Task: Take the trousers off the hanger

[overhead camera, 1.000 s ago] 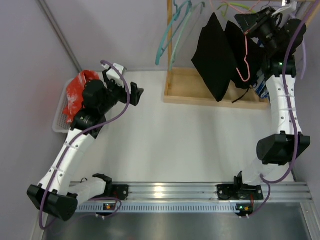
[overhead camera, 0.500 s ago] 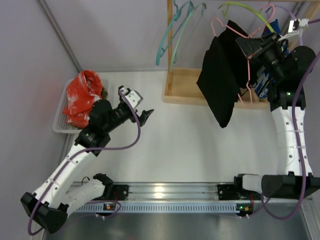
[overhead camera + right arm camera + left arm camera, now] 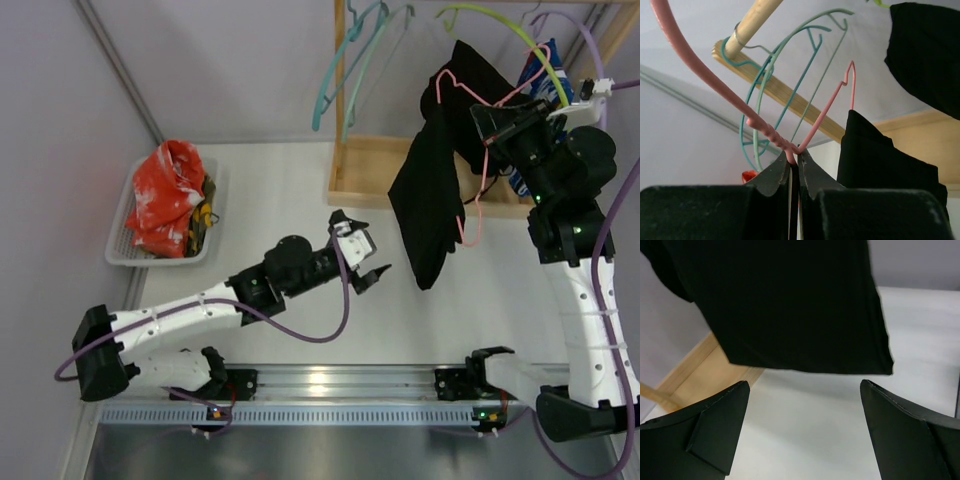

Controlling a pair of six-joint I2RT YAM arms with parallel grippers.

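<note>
A white table (image 3: 300,320) runs up to pale lilac walls. At its far edge stands a light wooden garment rack with a shallow tray base (image 3: 375,175), and you can place everything from that.

The plain black trousers (image 3: 425,210) are draped over a thin pink wire hanger (image 3: 463,225). They hang in the air in front of the rack's middle, with their lower hem past the tray's near edge and above bare table. Your right gripper (image 3: 492,120) is pinched tight on the hanger's twisted neck, holding it up above the right half of the tray. The right wrist view shows the two fingers closed on the wire.

Your left gripper (image 3: 365,262) hovers in front of the rack, just left of the hem and below it. Its jaws are spread wide with nothing between them, and in the left wrist view the black cloth fills the space above them.

Teal wire hangers (image 3: 345,70) hang on the rack's rail over the left end of the tray. Well left of the rack sits a white mesh basket (image 3: 125,215). It holds a crumpled red-orange garment with white marks (image 3: 165,190), and a green-yellow camouflage piece (image 3: 203,215) shows beside it.
</note>
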